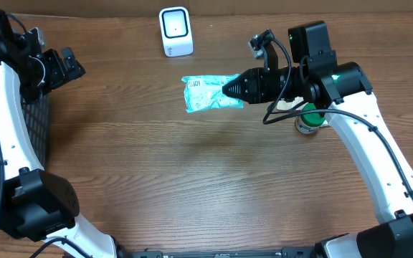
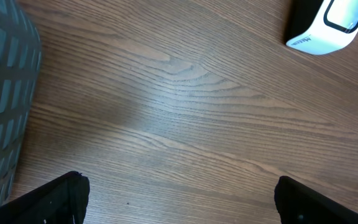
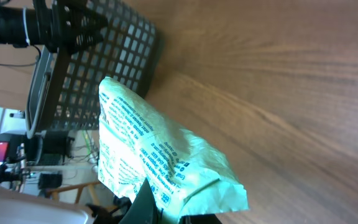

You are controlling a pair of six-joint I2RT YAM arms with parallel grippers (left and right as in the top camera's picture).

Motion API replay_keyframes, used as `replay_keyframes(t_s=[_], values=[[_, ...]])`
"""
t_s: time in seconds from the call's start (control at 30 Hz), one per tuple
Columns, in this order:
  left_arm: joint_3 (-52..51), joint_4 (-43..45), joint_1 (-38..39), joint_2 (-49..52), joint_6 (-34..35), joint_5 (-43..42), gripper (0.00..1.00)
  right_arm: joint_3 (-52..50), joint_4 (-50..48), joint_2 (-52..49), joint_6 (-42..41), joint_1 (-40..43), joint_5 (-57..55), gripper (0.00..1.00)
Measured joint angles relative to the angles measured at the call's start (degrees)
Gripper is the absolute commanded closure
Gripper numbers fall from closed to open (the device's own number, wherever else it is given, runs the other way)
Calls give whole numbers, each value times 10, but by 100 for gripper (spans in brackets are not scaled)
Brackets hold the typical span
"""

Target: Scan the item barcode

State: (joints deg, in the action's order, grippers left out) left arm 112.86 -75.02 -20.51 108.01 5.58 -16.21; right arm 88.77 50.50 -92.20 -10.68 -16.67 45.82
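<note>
Brown wood-grain table (image 1: 192, 179): right gripper (image 1: 228, 88) clamped on one end of pale green crinkled plastic packet (image 1: 205, 93), near white boxy barcode scanner (image 1: 176, 32); left gripper (image 2: 178, 183) jaws wide apart, empty, beside black mesh basket (image 1: 38, 122).

Overhead was evenly lit from above and sharp. A soft, diffuse shadow lay on the table (image 1: 214, 147) below the packet (image 1: 203, 93); the white scanner (image 1: 176, 31) was near blown out. Left wrist: crisp wood grain, pale sheen mid-frame, left gripper fingers (image 2: 55, 202) dark and blurred. Right wrist: basket (image 3: 104, 56) slightly hazy.
</note>
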Motion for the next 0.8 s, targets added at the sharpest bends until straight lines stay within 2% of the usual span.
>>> replay_keyframes(t_s=[0.1, 0.23, 0.33, 0.47, 0.63, 0.8], values=[[0, 0, 0, 0, 0, 0, 0, 0, -21, 0, 0, -7, -30, 96], [0, 0, 0, 0, 0, 0, 0, 0, -41, 0, -7, -34, -122, 96], [0, 0, 0, 0, 0, 0, 0, 0, -87, 0, -9, -70, -238, 96], [0, 0, 0, 0, 0, 0, 0, -1, -203, -4, 9, -123, -439, 96], [0, 0, 0, 0, 0, 0, 0, 2, -426, -56, 119, -163, -640, 96], [0, 0, 0, 0, 0, 0, 0, 3, -662, -174, 329, -166, -727, 96]])
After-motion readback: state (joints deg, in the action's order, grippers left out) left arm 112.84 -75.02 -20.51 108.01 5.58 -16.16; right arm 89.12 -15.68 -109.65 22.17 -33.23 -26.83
